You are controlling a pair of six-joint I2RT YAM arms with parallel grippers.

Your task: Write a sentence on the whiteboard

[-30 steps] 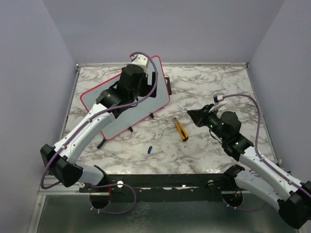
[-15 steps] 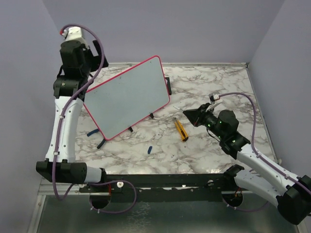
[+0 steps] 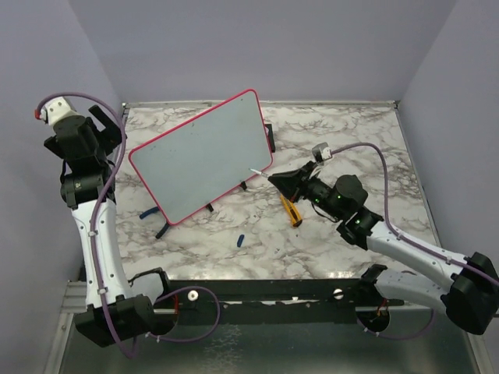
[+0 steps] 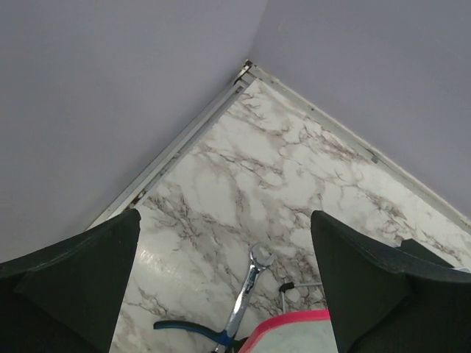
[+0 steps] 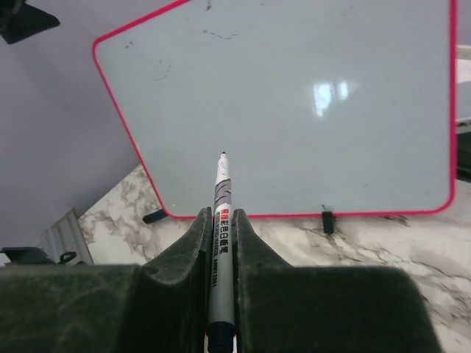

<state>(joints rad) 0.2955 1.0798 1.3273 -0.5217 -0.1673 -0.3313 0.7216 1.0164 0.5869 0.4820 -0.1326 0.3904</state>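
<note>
The whiteboard (image 3: 201,158) stands tilted on small black feet on the left half of the marble counter (image 3: 351,132), turned at an angle so one rounded corner points to the far wall. Its pale face carries only a few faint specks.

The right end effector (image 5: 221,215) is pressed together on a marker (image 5: 222,187). The tip of the marker lies over the board's near right part, just inside the red frame. Whether the tip touches the surface cannot be told.

A yellow utility knife (image 3: 291,208) lies just beside and under that arm. A small blue cap (image 3: 240,239) lies on bare counter nearer the bases.

The left end effector (image 4: 224,220) is spread wide and holds nothing. It is raised at the far left by the wall, outside the counter's left edge and well apart from the board.

A wrench (image 4: 249,283) lies beside the board's left corner. The right and far right of the counter are open marble, bounded by a metal rim and walls.
</note>
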